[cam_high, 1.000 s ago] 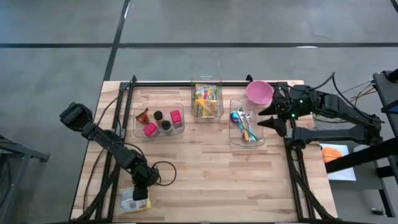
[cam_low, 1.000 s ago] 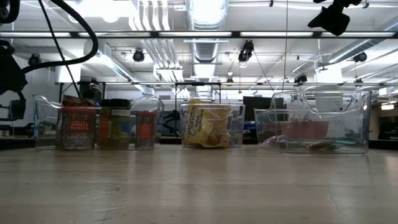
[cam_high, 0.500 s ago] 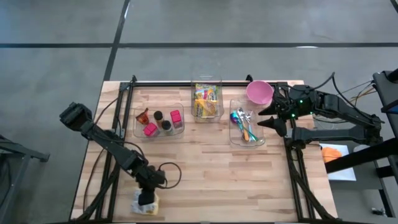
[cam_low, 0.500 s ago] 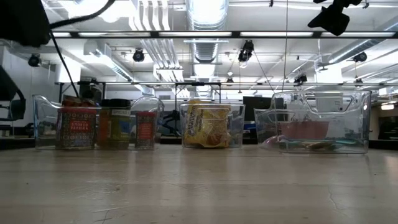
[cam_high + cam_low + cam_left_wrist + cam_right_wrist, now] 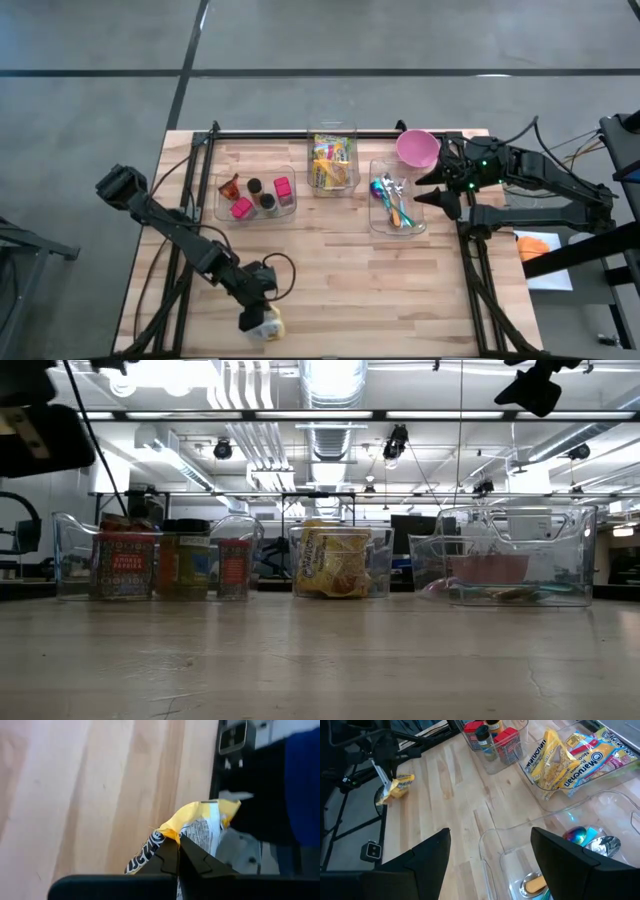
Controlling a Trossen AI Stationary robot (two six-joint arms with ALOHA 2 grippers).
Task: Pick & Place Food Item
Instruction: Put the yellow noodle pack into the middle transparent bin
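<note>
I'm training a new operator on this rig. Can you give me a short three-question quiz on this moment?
1. True or false: the left gripper is shut on the yellow packet.
2. Which bin holds more packets: A the spice jar bin, B the middle bin, C the spoon bin?
3. Fill in: the right gripper hovers near the pink ____.

Key: 1 true. 2 B. 3 bowl.

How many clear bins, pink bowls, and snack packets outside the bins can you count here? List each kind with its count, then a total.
Clear bins: 3
Pink bowl: 1
Snack packet outside the bins: 1, pinched in the left gripper
Total: 5
</note>
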